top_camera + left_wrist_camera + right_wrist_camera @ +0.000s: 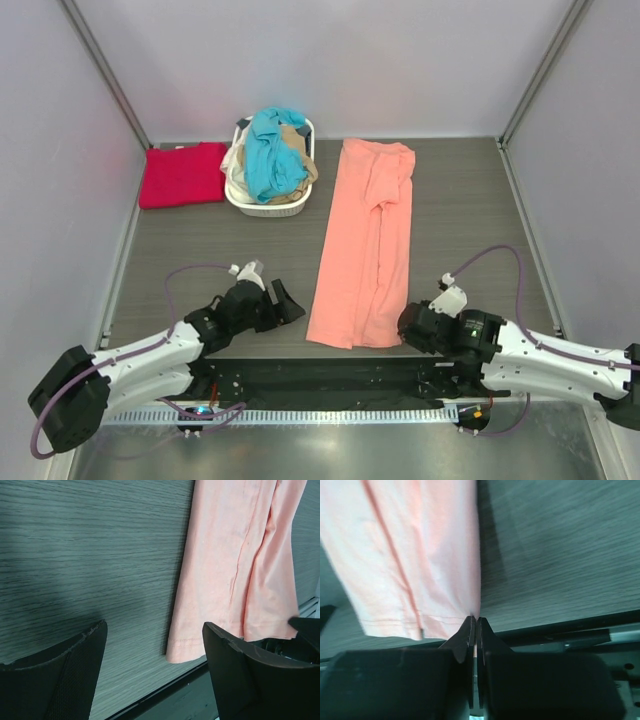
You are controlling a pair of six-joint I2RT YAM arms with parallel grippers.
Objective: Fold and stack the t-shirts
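So the salmon-pink shirt (362, 240) lies lengthwise on the tabletop (200, 250), half folded. Its near hem corner is clamped in the right jaws, while the left jaws gape beside the other corner, guess that needs grabbing next

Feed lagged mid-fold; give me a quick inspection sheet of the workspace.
Surface: grey wood-grain table.
Job's things: salmon-pink shirt in a long strip, centre; red shirt folded, far left; teal shirt and beige shirt heaped in the white basket.
Clutter: white basket only.
Hands: left hand open beside the strip's near left corner; right hand shut on its near right corner.
Cables: purple cables loop by each arm, off the cloth.
Surroundings: plain white walls.
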